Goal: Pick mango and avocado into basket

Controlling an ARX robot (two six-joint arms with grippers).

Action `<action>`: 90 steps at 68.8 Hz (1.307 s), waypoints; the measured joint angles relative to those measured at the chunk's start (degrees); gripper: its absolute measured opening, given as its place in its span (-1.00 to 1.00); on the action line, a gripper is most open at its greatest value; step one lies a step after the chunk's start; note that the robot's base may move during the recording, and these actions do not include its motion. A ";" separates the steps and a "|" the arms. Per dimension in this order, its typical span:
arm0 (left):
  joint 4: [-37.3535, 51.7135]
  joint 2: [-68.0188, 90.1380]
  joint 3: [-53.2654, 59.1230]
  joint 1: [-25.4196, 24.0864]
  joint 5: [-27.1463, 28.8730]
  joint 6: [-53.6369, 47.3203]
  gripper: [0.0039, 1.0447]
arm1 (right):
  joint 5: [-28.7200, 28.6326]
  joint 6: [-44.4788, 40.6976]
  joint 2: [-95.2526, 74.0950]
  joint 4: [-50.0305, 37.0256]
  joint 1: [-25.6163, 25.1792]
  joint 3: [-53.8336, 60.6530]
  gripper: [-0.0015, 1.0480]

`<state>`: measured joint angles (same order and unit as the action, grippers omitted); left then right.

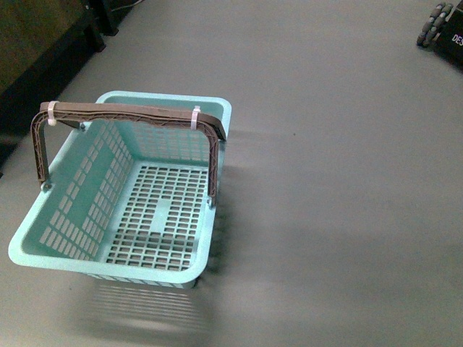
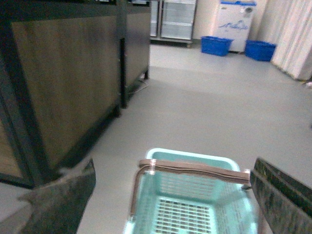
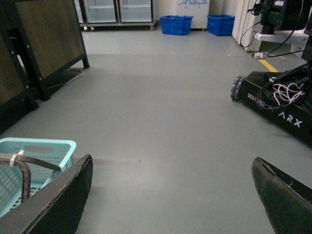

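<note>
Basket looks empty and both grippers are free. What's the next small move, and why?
Probably turn to search toward the wooden cabinet on the robot's left. The basket holds nothing, the left gripper and right gripper are open and empty, and neither mango nor avocado shows in any view, so there is nothing to reach for yet.

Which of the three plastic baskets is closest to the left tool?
The light teal basket with the brown handle, just beyond the left tool; the two blue crates stand far off across the floor.
</note>
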<state>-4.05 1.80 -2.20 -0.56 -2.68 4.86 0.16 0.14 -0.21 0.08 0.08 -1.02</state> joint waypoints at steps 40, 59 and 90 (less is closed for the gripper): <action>44.24 103.45 -30.05 9.31 0.31 68.30 0.84 | -0.02 0.00 0.00 0.00 0.00 0.00 0.83; 37.51 119.97 -50.95 14.45 2.60 73.18 0.84 | -0.02 0.02 0.00 0.00 0.00 0.00 0.83; 31.85 135.49 -72.54 15.12 2.64 72.81 0.84 | -0.02 0.02 0.00 0.00 0.00 0.00 0.83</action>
<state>27.79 137.29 -74.74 14.57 -0.03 77.67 0.14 0.16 -0.21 0.08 0.08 -1.02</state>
